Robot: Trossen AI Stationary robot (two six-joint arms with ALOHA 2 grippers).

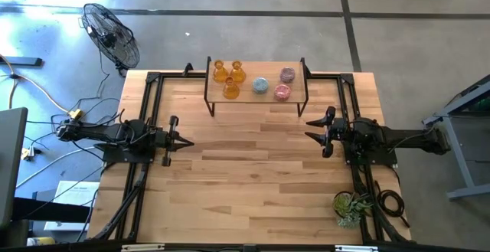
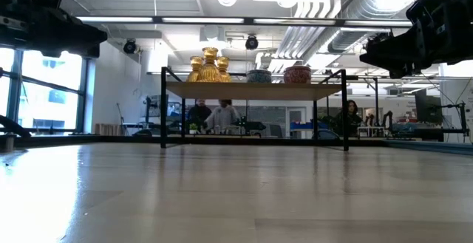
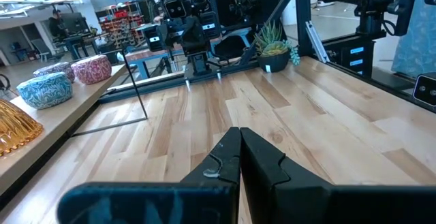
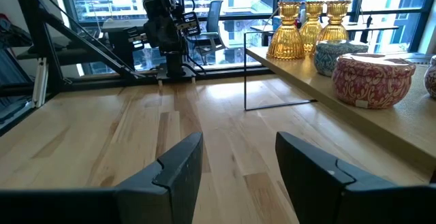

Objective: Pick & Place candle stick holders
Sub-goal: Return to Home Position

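Note:
The candle stick holders stand on a small wooden shelf with black legs at the table's far side: three amber ones on its left part, a pale blue one in the middle, two pink ones on the right. My left gripper is shut and empty, well above the table's left side, pointing level toward the right. My right gripper stands open and empty at the table's right side, pointing level toward the left. Both are well short of the shelf.
A green potted plant sits at the table's near right corner beside a coiled black cable. Black frame rails run along the table's left and right sides. Bare wood lies between the two grippers. A fan stands on the floor beyond the table.

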